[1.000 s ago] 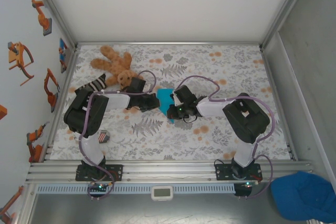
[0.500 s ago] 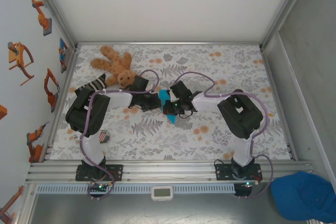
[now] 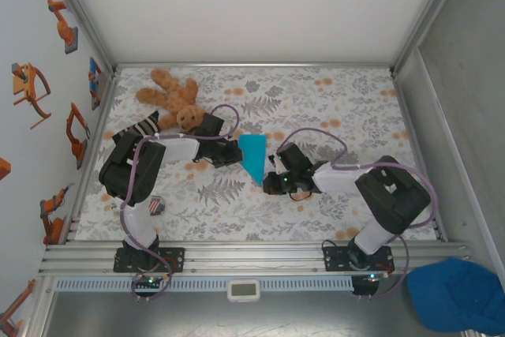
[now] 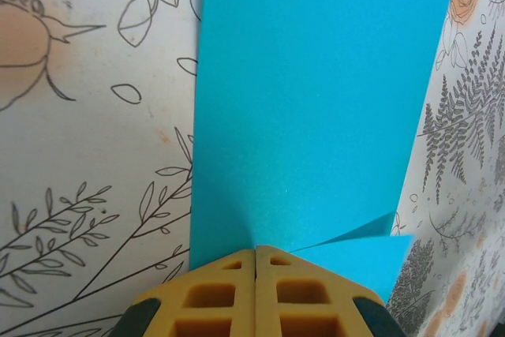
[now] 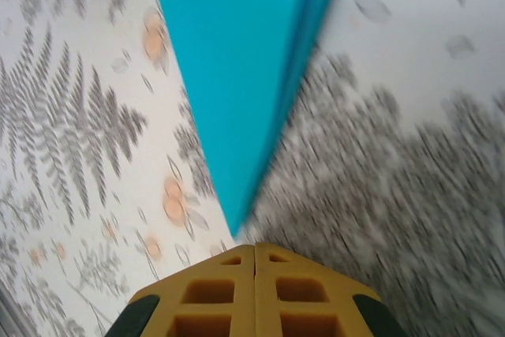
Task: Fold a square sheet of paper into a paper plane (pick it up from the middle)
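**Both grippers shut at the paper plane**

A teddy bear (image 3: 170,94) lies at the far left of the flowered table (image 3: 355,108). The left gripper (image 3: 236,152) reaches in from the left, its jaws closed on the near edge of the paper plane (image 3: 253,155) (a crease runs out from the fingertips). The plane lies mid-table, a blue four-sided shape, wide at the back, with its sharp tip toward the arms' bases. The right gripper (image 3: 267,182) is closed on nothing, just beside that tip. A blue cap (image 3: 458,293) sits off the table, far right.
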